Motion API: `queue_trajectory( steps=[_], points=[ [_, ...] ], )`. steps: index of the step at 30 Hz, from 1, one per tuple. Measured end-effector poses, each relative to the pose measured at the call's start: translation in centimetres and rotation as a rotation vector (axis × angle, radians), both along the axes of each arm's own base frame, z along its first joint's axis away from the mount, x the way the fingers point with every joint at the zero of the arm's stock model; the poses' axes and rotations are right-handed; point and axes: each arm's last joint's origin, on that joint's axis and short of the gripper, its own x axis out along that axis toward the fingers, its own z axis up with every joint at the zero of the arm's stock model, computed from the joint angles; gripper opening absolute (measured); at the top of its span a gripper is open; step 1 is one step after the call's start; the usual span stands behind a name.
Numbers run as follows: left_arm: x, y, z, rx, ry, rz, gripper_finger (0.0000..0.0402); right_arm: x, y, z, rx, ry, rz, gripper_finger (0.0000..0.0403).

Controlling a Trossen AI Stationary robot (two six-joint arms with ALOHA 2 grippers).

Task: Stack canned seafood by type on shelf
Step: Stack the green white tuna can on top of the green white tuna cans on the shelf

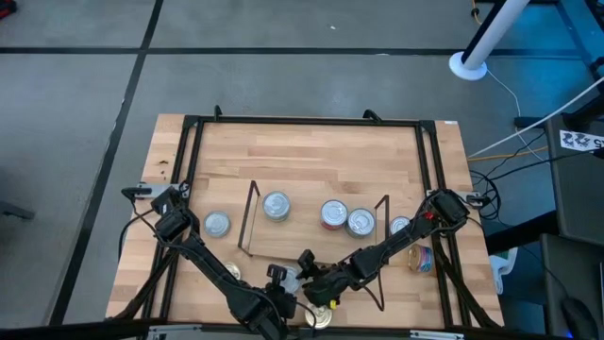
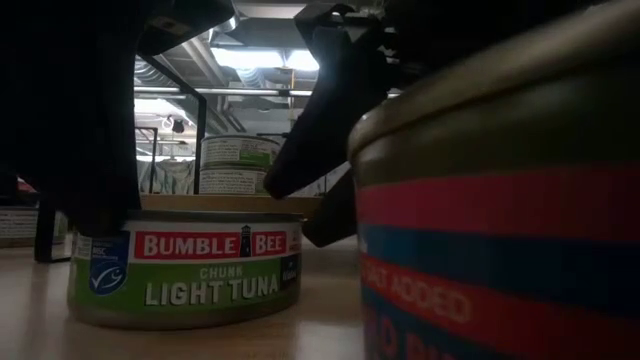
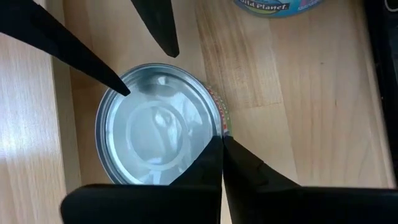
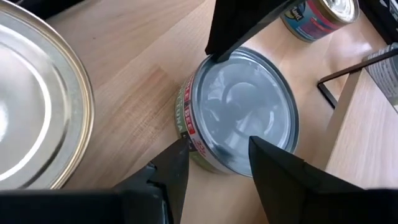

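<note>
A silver-topped tin (image 3: 155, 134) with a green Bumble Bee label (image 2: 185, 270) stands upright on the tabletop near the front edge, in front of the shelf (image 1: 311, 244). My left gripper (image 3: 221, 140) is shut, with its tips at this tin's rim. My right gripper (image 4: 214, 148) is open at the opposite side. One of its fingers (image 4: 264, 155) is over the lid's edge, the other (image 4: 177, 158) beside the tin's wall. In the high view both grippers (image 1: 304, 281) hide the tin. At least four tins (image 1: 333, 214) stand on the shelf. My left gripper's shut fingertips come slanting down onto the tin's rim (image 3: 216, 127). Whether they touch it I cannot tell. My right gripper comes slanting down from the other side, one fingertip (image 3: 124, 90) at the lid's edge. Whether it touches I cannot tell. The tin stands flat.
A gold-topped tin (image 4: 31, 99) with a red and blue label (image 2: 500, 220) stands close by at the table's front edge. A colourful tin (image 4: 320, 15) and another (image 1: 400, 227) lie right of the shelf's black wire upright (image 4: 348, 74). Two tins are left of the shelf.
</note>
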Motion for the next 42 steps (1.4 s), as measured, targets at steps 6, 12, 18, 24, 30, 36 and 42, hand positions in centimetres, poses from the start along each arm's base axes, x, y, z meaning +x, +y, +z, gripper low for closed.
queue_trajectory(
  steps=[6,12,18,24,30,36,42],
  points=[
    [0.0,-0.1,0.0,-0.029,-0.004,0.036,0.0000,0.0,0.0,0.0,-0.014,-0.009,-0.018,0.0168],
    [0.0,-0.1,0.4,-0.061,-0.014,0.075,0.0000,0.0,-0.1,0.0,-0.028,-0.018,-0.031,0.0168],
    [-0.3,-0.1,1.6,-0.129,-0.030,0.138,0.0000,-0.3,0.4,0.1,-0.068,-0.030,-0.005,0.0168],
    [0.1,-0.4,2.8,-0.163,-0.062,0.151,0.0000,-0.5,0.6,0.1,-0.210,-0.073,0.004,0.0168],
    [0.5,-0.7,3.8,-0.186,-0.091,0.146,0.0000,-0.1,0.5,0.5,-0.220,-0.125,-0.020,0.0168],
    [0.5,-0.7,4.1,-0.189,-0.099,0.144,0.0000,0.4,0.3,0.8,-0.177,-0.157,-0.018,0.0168],
    [0.5,-0.7,4.1,-0.189,-0.101,0.144,0.0000,0.5,0.3,0.7,-0.068,-0.099,0.112,0.0168]
  ],
)
